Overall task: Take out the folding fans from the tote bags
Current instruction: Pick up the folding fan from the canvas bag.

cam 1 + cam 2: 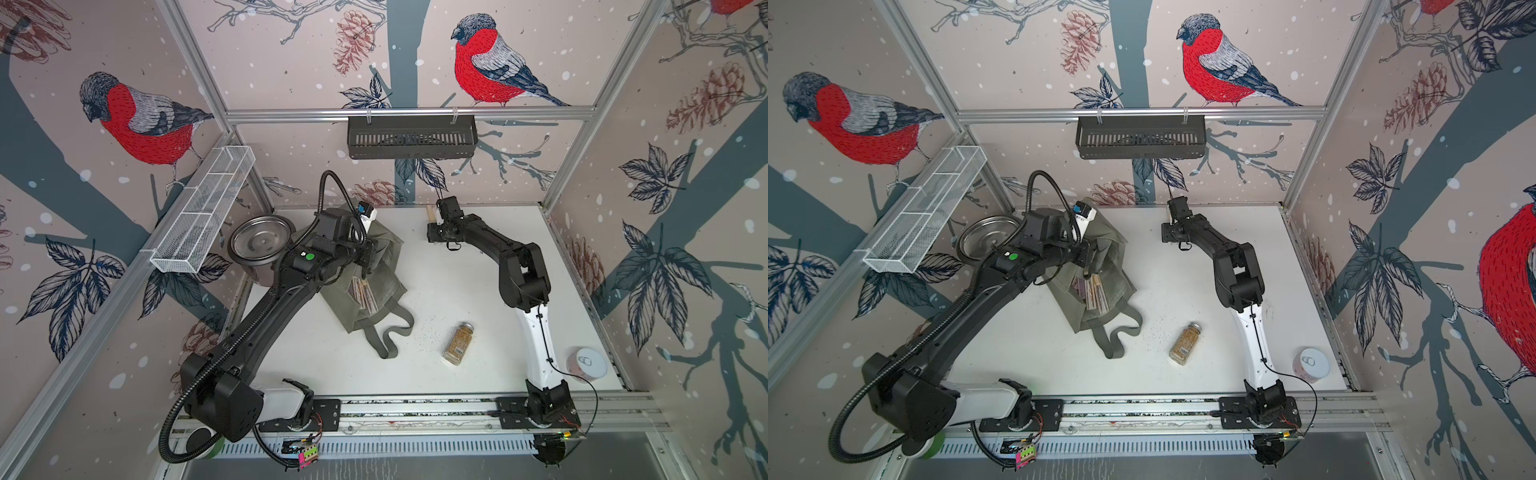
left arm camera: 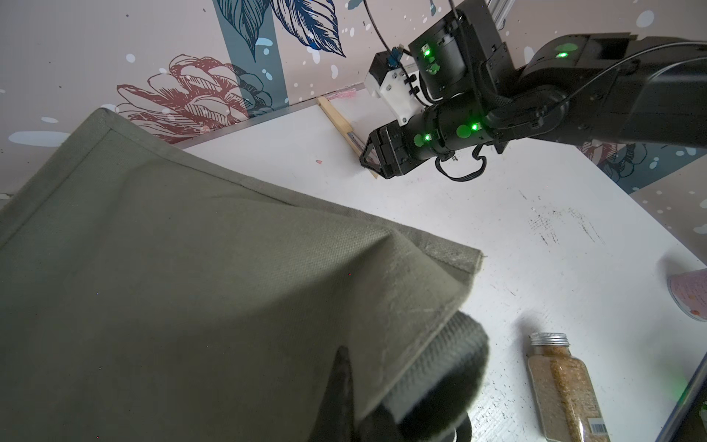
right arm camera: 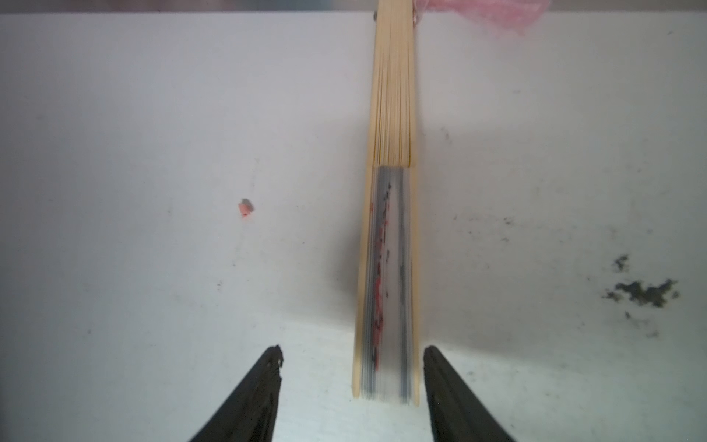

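Back of worktop [image 1: 457,291]: one fan [image 3: 390,268] lies flat by the rear wall, out of the bag. In a top view only its stick end [image 1: 430,214] shows; the right wrist covers the rest. Right wrist view is blurred: leaf print unreadable, pink tassel [image 3: 489,15] cut off at the frame edge. Right fingers [image 3: 352,350] are spread, one on each side of the fan's leaf end. Clear gap on one side. The other finger sits just beside the fan; can't tell if it touches. Not gripping.

Bag [image 1: 386,249] is slumped left of centre, straps trailing on the worktop toward the front. More fans [image 1: 363,293] show in its mouth. Count unclear, since they're mostly buried in fabric. Left fingers [image 2: 405,344] are clamped on the bag's hem with cloth pinched between them; both top views hide them behind the wrist. Pot [image 1: 259,241] is partly covered by the left arm. Jar [image 1: 458,344] lies on its side near the straps, not touching. Can [image 1: 587,363] stands front right, cut off in the left wrist view.
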### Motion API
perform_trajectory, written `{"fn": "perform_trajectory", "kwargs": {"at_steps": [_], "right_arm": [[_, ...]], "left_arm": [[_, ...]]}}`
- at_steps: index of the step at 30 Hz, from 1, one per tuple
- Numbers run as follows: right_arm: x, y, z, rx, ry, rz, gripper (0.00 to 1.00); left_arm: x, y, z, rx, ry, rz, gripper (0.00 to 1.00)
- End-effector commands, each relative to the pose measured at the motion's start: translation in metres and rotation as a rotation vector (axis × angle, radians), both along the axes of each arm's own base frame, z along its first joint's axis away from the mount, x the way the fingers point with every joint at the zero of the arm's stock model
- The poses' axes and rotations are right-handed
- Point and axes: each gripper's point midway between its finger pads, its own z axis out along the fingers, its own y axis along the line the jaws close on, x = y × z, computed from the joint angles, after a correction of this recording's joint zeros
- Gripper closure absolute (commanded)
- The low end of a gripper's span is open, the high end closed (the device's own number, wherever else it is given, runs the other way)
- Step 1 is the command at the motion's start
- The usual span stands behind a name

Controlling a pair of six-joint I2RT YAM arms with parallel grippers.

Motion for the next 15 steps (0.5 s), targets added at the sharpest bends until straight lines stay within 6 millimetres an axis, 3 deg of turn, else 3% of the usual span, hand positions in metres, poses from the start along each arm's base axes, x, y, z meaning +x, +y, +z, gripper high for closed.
{"fn": "perform_trajectory", "kwargs": {"at_steps": [1,3,6,8,15], "right_arm": [[-0.012,0.001,0.014,0.039,0.007,-0.017,0.39],[-0.027,-0.001,0.023,0.057,-0.005,-0.023,0.41],[-0.065,0.004,0.041,0.109,-0.048,-0.014,0.42],[-0.097,0.008,0.060,0.142,-0.096,-0.010,0.43],[-0.217,0.027,0.075,0.153,-0.176,0.039,0.46]], "left_arm": [[0.003,0.002,0.006,0.004,-0.033,0.008,1.00],[0.003,0.002,0.007,0.002,-0.035,0.009,1.00],[0.003,0.002,0.007,0.001,-0.036,0.007,1.00],[0.003,0.002,0.007,0.000,-0.035,0.008,1.00],[0.002,0.001,0.008,-0.006,-0.035,0.001,1.00]]}}
